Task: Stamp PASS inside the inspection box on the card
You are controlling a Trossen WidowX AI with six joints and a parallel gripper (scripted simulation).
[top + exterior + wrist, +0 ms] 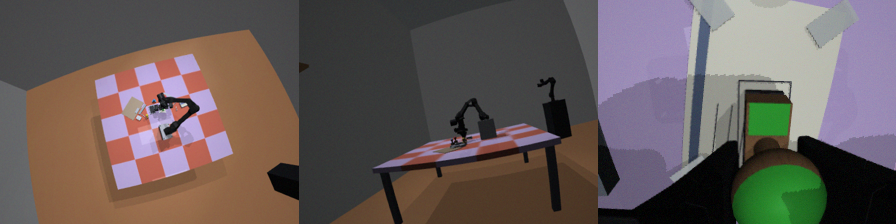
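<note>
My gripper [767, 148] [464, 136] is shut on the stamp with a round green top [769, 119], its brown block pointing down over the card. The cream card [763, 50] has a blue stripe at its left and grey tape at its corners. The thin-lined inspection box [765, 81] shows around the far end and left side of the block; its near part is hidden. I cannot tell whether the stamp touches the card. No print shows in the visible part of the box. A dark pad [152, 109] lies beside the card; a dark corner [605, 167] shows at the wrist view's left edge.
A blue-topped piece [154, 100] and a yellow piece [147, 116] stand near the pads. A tan sheet [131, 107] [445, 150] lies to the left in the top view. The arm's grey base block [488, 130] stands behind. A small white item [183, 105] lies to the right.
</note>
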